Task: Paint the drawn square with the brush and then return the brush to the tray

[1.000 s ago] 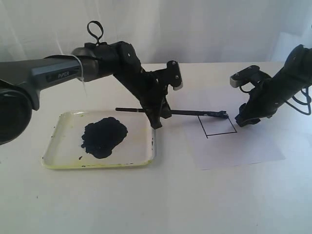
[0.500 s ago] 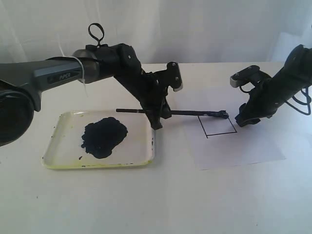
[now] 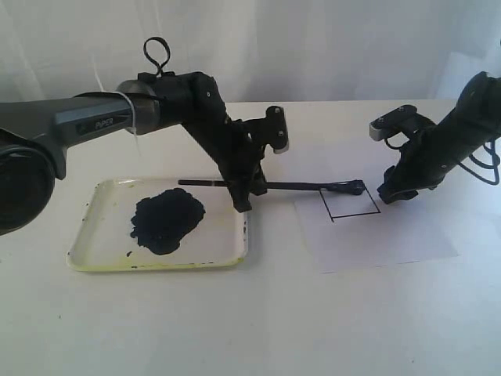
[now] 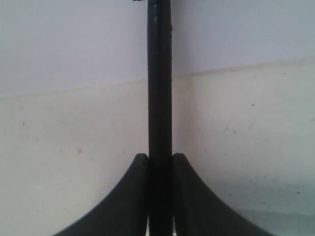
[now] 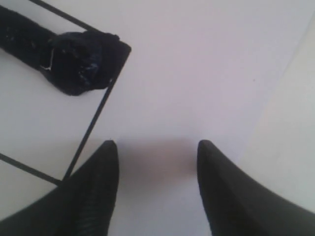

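My left gripper (image 3: 243, 196) is shut on the brush (image 3: 297, 186), a long black stick held level over the table; its fingers (image 4: 135, 196) pinch the shaft (image 4: 160, 88). The brush's paint-clotted tip (image 3: 352, 187) sits at the far right corner of the drawn square (image 3: 350, 204), whose face is white. In the right wrist view the tip (image 5: 81, 61) lies on the square's corner line (image 5: 93, 123). My right gripper (image 3: 389, 196) hovers open above the paper (image 3: 376, 235) just right of the square, nothing between its fingers. The tray (image 3: 94, 235) lies at the left.
A large blue-black paint blob (image 3: 167, 219) fills the tray's middle. The white paper sheet lies on a white table, with a white curtain behind. The left arm (image 3: 94, 117) stretches in from the left above the tray.
The left gripper and the brush have shifted a little to the left, with the tip still about at the square's right corner. The right gripper has stayed still.
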